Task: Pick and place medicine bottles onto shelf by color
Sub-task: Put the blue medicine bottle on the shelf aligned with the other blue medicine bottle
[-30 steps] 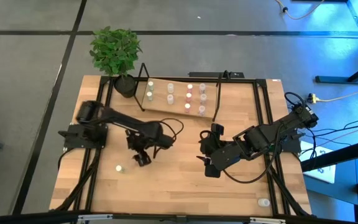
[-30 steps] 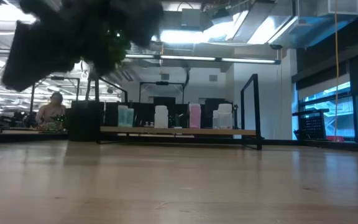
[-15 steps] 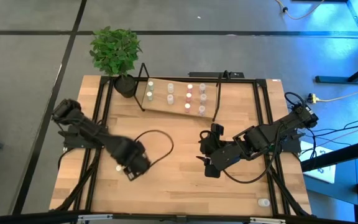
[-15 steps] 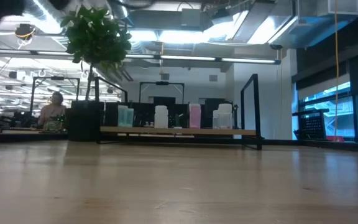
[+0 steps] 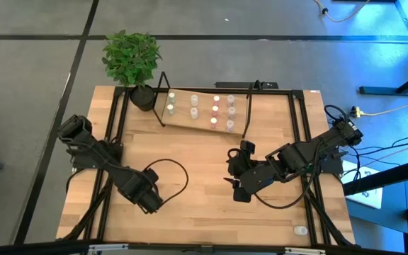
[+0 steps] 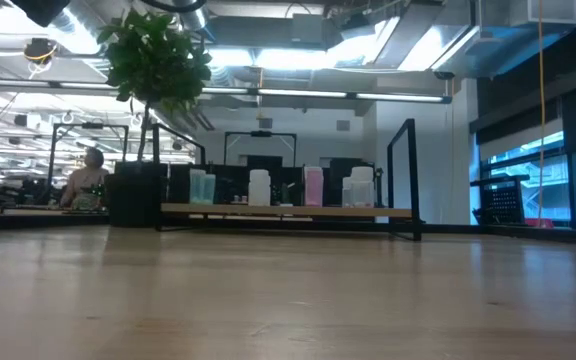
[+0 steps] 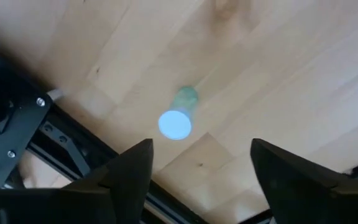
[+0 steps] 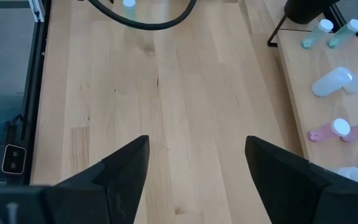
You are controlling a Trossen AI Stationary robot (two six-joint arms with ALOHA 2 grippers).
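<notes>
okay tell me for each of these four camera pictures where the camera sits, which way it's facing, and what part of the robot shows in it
High view: overhead, straight down on the table; both arms, the left gripper and the right gripper.
Low view: table height, level toward the shelf; barely any robot.
Left wrist view: looks down past its open fingers at a green bottle.
Right wrist view: looks across the tabletop past its open fingers.
Shared: the low, high and right wrist views all show the shelf bottles.

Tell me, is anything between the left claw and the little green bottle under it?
No. In the left wrist view the green bottle stands alone on bare table, beyond the open left gripper, untouched.
</notes>
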